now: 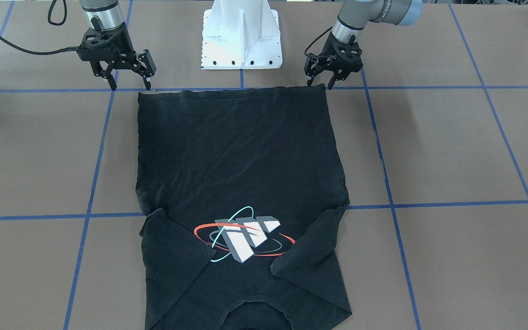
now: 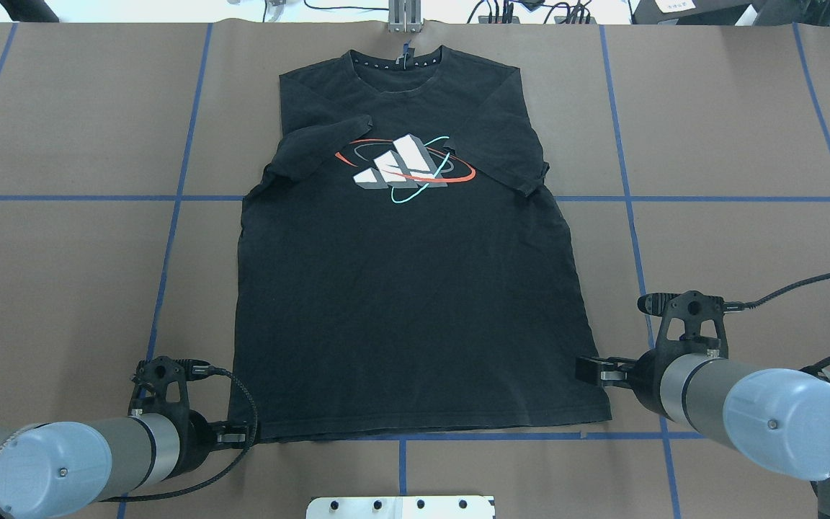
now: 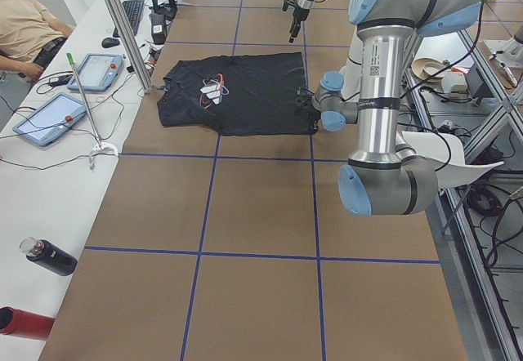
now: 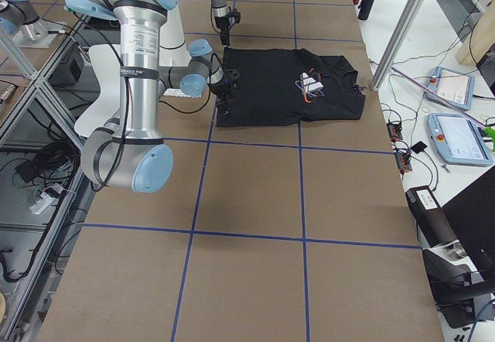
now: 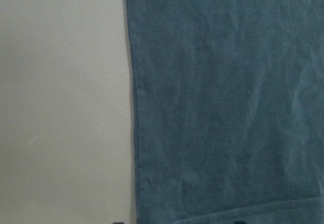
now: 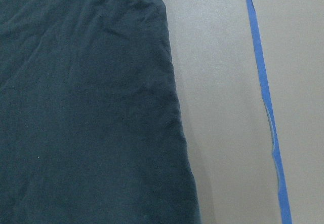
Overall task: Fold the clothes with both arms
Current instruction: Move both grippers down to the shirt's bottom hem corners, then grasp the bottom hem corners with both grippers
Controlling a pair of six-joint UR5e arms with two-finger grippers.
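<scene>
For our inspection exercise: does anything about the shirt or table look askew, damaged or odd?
Nothing stands out. The T-shirt lies flat, print up, sleeves folded inward, with only light creases. The left gripper and right gripper stand open at its hem corners.

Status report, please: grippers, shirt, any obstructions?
Left gripper open, right gripper open, each at a hem corner. T-shirt flat, sleeves folded in. Nothing on it.

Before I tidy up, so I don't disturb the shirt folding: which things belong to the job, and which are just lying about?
Job: black T-shirt, left gripper, right gripper.

Lying about: black bottle, tablet, second tablet, keyboard.
</scene>
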